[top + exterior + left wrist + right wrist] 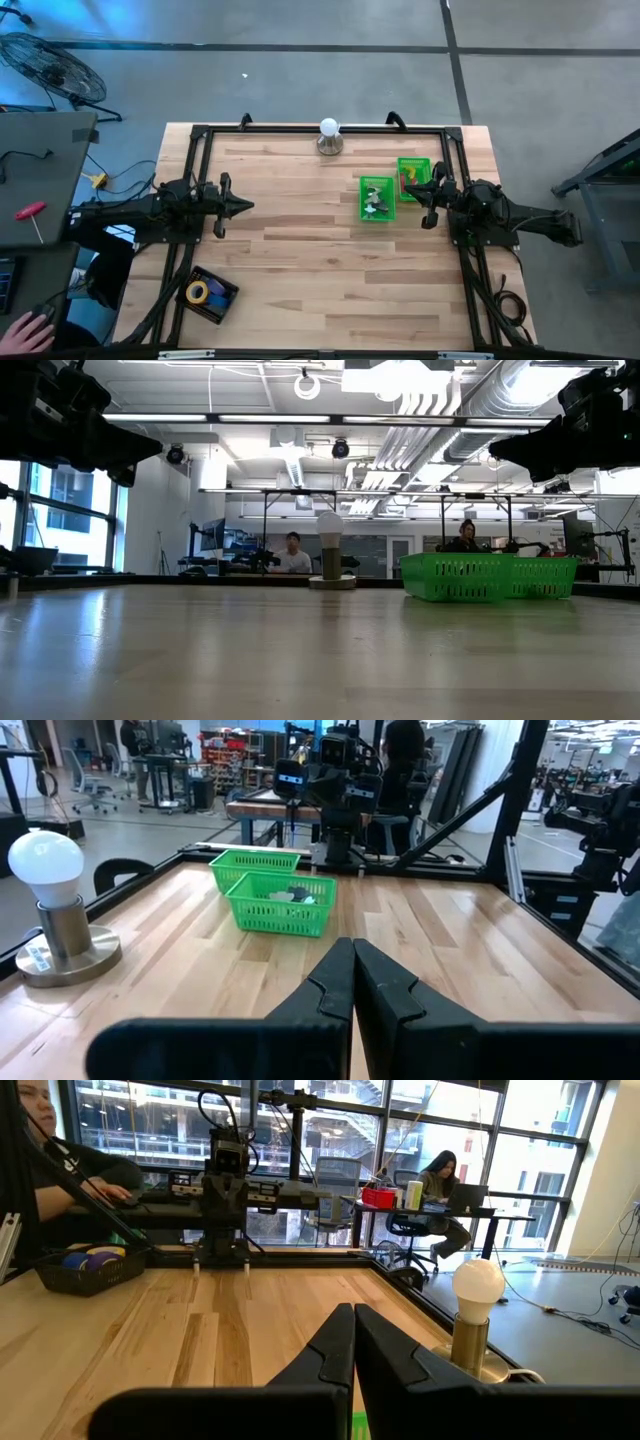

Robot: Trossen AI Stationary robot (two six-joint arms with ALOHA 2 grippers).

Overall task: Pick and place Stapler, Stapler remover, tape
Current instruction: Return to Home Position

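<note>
Left pincer (243,207) pinched shut, empty, over bench (320,270); right pincer (417,192) likewise, just beside green bins (376,198). Tape (198,292) in black basket (228,294). Homing step; next, probably only settling arms.

The left arm (165,208) sat folded at the counter's left edge, held above the surface, its jaws pressed together and pointing toward the middle. The right arm (500,213) mirrored it at the right edge, jaws likewise closed, facing inward.
</note>
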